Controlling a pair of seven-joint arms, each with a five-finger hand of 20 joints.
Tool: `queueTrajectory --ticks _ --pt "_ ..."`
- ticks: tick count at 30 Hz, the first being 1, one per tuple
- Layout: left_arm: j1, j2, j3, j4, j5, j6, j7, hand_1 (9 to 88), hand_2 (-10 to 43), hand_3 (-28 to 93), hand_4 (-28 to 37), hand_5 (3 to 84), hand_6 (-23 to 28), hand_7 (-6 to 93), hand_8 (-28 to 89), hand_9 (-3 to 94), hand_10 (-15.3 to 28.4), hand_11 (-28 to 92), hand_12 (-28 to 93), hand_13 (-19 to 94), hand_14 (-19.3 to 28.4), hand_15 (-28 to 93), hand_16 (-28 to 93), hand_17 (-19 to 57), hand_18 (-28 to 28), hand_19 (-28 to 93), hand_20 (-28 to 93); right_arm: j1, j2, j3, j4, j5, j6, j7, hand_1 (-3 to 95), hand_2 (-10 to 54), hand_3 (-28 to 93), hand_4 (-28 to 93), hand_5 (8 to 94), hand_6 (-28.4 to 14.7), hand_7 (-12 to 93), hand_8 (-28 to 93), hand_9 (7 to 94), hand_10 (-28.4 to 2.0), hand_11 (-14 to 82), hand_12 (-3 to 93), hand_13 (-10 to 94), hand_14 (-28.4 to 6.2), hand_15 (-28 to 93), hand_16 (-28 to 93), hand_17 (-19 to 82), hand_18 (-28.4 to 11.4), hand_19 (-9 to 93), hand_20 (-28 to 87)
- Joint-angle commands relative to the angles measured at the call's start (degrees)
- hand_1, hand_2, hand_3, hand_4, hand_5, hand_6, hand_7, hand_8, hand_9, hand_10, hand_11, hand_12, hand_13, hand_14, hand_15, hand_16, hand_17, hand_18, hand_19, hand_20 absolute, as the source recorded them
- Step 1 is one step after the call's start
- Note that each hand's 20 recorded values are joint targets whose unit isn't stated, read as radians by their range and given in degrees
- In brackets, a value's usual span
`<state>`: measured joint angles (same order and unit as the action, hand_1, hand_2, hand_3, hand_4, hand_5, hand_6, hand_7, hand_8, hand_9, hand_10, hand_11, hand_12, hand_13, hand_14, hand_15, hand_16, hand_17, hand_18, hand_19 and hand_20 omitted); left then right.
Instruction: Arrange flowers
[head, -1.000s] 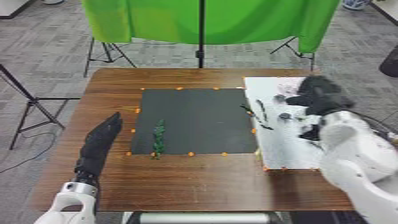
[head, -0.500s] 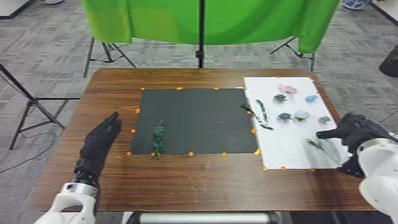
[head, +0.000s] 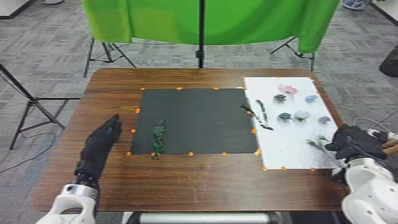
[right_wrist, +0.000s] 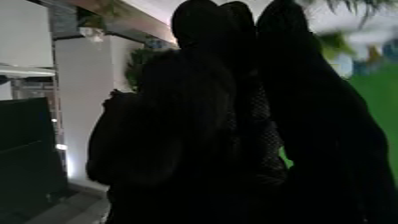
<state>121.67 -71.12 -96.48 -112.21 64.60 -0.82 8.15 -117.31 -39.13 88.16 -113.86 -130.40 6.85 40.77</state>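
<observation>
On the brown wooden table (head: 195, 187) in the head view, a dark green leafy sprig (head: 159, 137) lies along the left part of a dark grey mat (head: 200, 120). Beside it, a white rectangular sheet (head: 282, 140) bears a pink flower (head: 288, 89), a light blue flower (head: 311, 98) and a pale rounded flower (head: 302, 115). The left hand (head: 102, 137) has straight fingers, close together; the right hand (head: 357, 142) is near a thin green sprig (head: 317, 143). In the right wrist view, the right hand (right_wrist: 311, 95) has curled fingers, nearly closed, with blurred green foliage (right_wrist: 138, 65) beyond.
</observation>
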Motion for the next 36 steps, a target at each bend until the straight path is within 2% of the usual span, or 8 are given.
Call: queueTrajectory --ticks 1,5,8,16,24,30,36 --pt "0.5 -0.15 0.07 0.01 0.32 -0.4 -0.88 25.4 -2.7 64 -21.4 33.4 4.6 1.6 -3 30.1 10.1 4 15 22 13.0 4 3 0.6 9.8 0 16 9.1 -1.4 -5.4 -7.1 3.2 6.5 -3.8 60.5 -9.5 53 -18 81.4 0.4 23 22 88.8 -10.3 25.9 36.4 93 -2.2 53 31 67 -8.6 93 45" --pt "0.0 -0.27 0.45 0.19 0.53 -1.08 -1.07 25.5 -2.6 64 -21.5 33.5 4.6 1.5 -3 30.2 10.1 4 15 22 13.0 4 3 0.6 9.8 0 16 20.6 -3.8 -16.5 -8.4 6.1 6.9 -5.8 60.7 -9.5 53 -17 81.5 0.3 23 22 89.2 -10.3 26.1 36.5 94 -2.1 53 32 67 -8.5 93 46" --pt "-0.3 -0.19 0.72 0.26 0.85 -1.65 -1.24 25.5 -2.5 64 -21.4 33.4 4.6 1.4 -3 30.3 10.2 4 15 23 13.0 4 3 0.6 9.8 0 16 28.7 -7.3 -25.5 -7.0 8.3 6.8 -7.2 60.8 -9.5 53 -17 81.6 0.2 23 22 89.2 -10.3 26.1 36.6 94 -2.1 53 32 68 -8.3 93 46" --pt "-0.4 -0.19 0.77 0.31 1.14 -2.81 -2.32 25.4 -2.5 64 -21.4 33.3 4.6 1.2 -3 30.3 10.2 4 15 23 13.1 4 3 0.6 9.8 0 16 42.2 -18.0 -44.0 1.8 13.0 3.4 -10.0 61.1 -9.5 52 -17 82.0 0.0 22 22 89.5 -10.5 25.9 36.7 94 -2.2 53 32 68 -8.1 93 46" --pt "-0.4 -0.22 0.89 0.39 1.23 -3.48 -3.15 25.4 -2.5 63 -21.3 33.2 4.4 1.4 -3 30.4 10.3 4 15 23 13.2 4 3 0.5 10.0 0 16 47.0 -24.2 -51.1 9.7 15.6 3.1 -7.4 61.3 -9.5 52 -16 82.1 -0.2 22 22 89.7 -10.6 26.3 36.3 94 -2.2 53 32 68 -8.0 93 46" --pt "-0.5 0.02 0.78 0.34 1.11 -3.79 -3.64 25.3 -2.5 63 -21.1 33.1 4.4 1.2 -3 30.5 10.4 4 15 23 13.3 4 3 0.5 10.0 0 16 48.4 -26.0 -52.3 11.1 19.3 3.9 -4.9 60.8 -9.5 52 -15 82.2 -0.5 22 23 89.8 -11.0 27.0 35.7 94 -2.1 53 31 69 -7.7 93 45" --pt "-0.6 -0.14 0.8 0.46 1.3 -4.7 -4.01 25.3 -2.4 63 -21.0 33.0 4.4 1.0 -3 30.4 10.4 4 15 22 13.3 4 3 0.5 10.1 0 16 48.2 -25.9 -52.6 12.1 16.0 1.8 -6.1 57.7 -9.5 40 -9 79.8 -2.3 20 22 88.9 -12.5 32.6 27.0 94 -2.4 53 30 69 -7.3 93 44"
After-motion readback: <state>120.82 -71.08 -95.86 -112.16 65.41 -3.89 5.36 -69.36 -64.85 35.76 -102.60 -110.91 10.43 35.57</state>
